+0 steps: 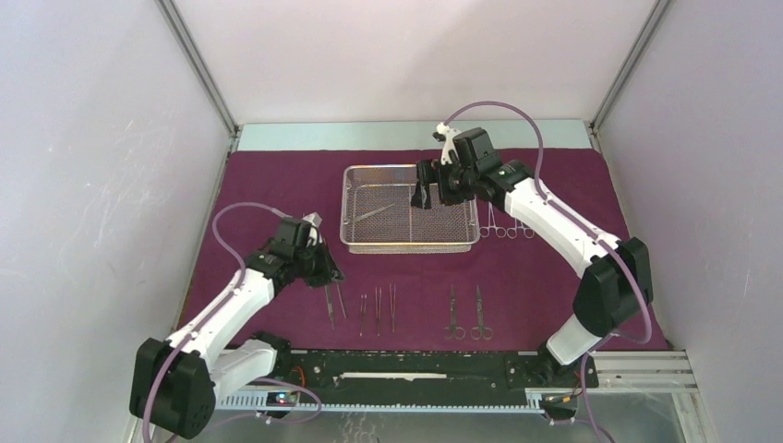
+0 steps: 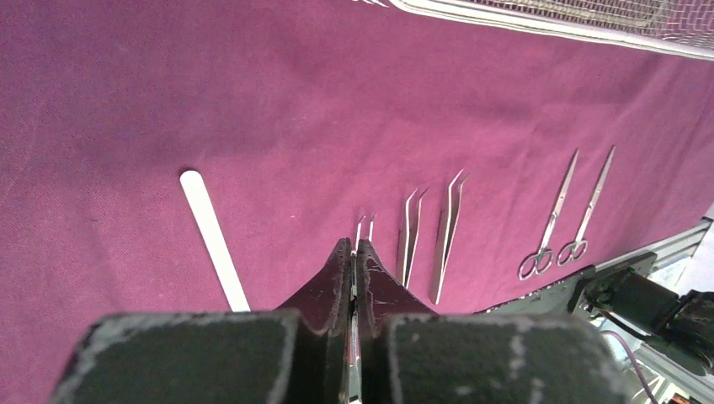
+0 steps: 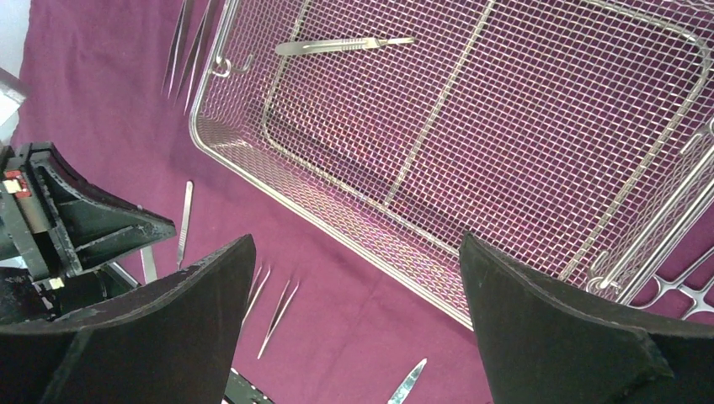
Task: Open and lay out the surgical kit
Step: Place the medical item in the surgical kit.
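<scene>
We see cloth spread, instr. row laid; L gripper closed and empty over cloth, R gripper spread over tray; scalpel handle left inside.

- Cloth wrap: plain maroon-purple, no print.
- Wire-mesh tray: silver, fine diamond lattice.
- Instruments along the cloth's near edge: bright steel.
- Arms: white shells, black joints; cables mauve.
- Enclosure walls: pale grey-lilac, unpatterned.
</scene>
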You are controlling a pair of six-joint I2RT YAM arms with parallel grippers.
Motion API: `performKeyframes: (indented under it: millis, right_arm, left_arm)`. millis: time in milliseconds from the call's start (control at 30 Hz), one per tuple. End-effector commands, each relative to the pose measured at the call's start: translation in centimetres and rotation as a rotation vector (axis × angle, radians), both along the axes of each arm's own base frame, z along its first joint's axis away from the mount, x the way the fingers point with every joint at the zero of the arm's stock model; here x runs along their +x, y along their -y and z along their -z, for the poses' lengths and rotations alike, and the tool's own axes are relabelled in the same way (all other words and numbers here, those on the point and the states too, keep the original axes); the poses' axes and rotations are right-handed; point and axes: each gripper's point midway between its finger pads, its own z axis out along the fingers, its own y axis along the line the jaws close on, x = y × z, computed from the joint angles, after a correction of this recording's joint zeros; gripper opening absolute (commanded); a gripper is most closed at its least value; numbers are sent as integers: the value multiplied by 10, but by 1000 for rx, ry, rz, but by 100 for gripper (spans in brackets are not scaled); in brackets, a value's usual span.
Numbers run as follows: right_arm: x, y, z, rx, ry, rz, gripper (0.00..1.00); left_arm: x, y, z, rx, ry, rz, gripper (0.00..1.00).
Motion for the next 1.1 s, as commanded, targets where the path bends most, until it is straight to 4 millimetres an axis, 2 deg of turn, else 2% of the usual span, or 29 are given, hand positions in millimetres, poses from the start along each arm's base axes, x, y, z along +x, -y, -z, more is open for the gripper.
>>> performKeyframes:
  millis: [0,367,767,1067]
  right_arm:
    - [0,3,-25,40,60,1,99]
    - [2,4,-25,49,54,1,99]
    - [3,4,-20,49,38,0,99]
    - [4,4,-18,52,31,-1,99]
  left_arm:
    - [1,-5,15,41,-6,14,4]
    - [-1,-9,44,78,-71,-4,5]
    - [-1,-18,53,133,-84,-21,9]
    - [0,-20,56,156,-91,-20,7]
